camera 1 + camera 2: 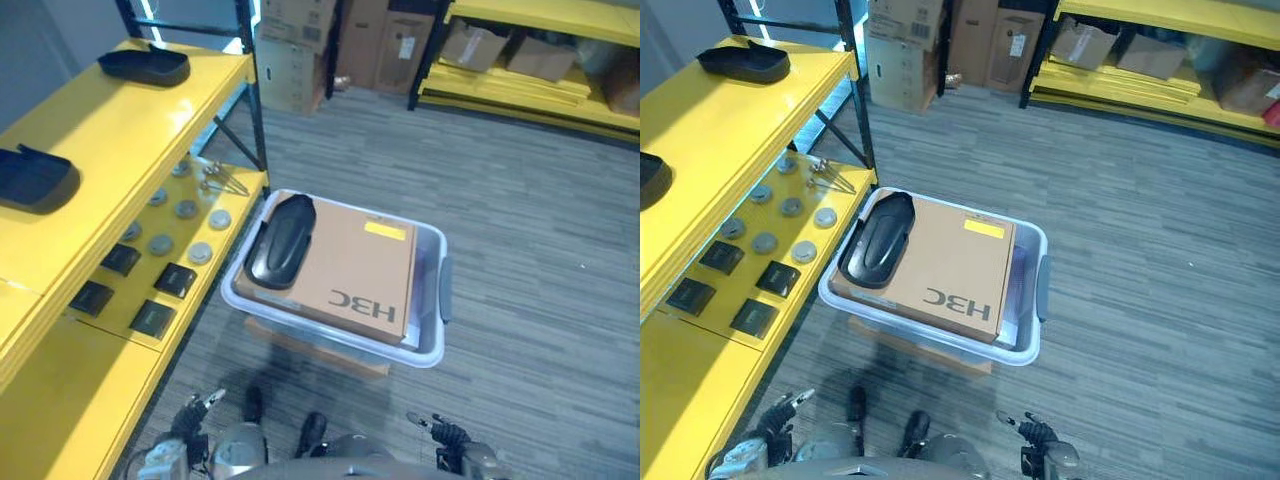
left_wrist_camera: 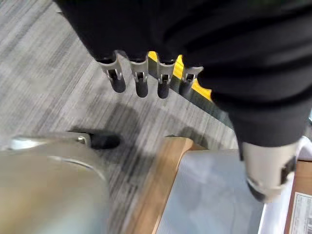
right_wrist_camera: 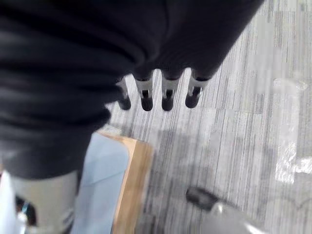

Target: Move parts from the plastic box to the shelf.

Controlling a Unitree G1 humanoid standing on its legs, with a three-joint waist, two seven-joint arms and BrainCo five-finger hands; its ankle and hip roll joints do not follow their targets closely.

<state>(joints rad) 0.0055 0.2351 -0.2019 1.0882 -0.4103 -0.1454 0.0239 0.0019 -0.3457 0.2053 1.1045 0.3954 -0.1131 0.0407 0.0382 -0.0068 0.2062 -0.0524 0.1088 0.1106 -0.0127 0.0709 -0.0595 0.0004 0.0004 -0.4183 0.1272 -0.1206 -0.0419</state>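
From the head camera I looked down on the clear plastic box [image 1: 437, 345], which sat on the grey carpet [image 1: 540, 230] just beside the lower level of the yellow shelf [image 1: 120, 130]. A brown cardboard box [image 1: 350, 265] filled most of the plastic box, and one black moulded part [image 1: 281, 241] lay on the cardboard along the side nearest the shelf. Two more black parts rested on the top level of the shelf, one [image 1: 145, 65] at the far end and one [image 1: 35, 178] nearer me, well apart from each other. On the lower level I saw a scatter of small round grey discs [image 1: 186, 209], a few flat black squares [image 1: 174, 279] and a small bunch of thin brass-coloured pieces [image 1: 226, 180]. My left hand [image 2: 146, 80] hung low beside the near corner of the plastic box, its fingers straight and relaxed, holding nothing. My right hand [image 3: 161, 92] hung the same way over the carpet on the other side, fingers loose and empty. Under the plastic box a light wooden board [image 2: 156, 180] showed at its edge. Cardboard cartons [image 1: 300, 40] stood against the far wall.
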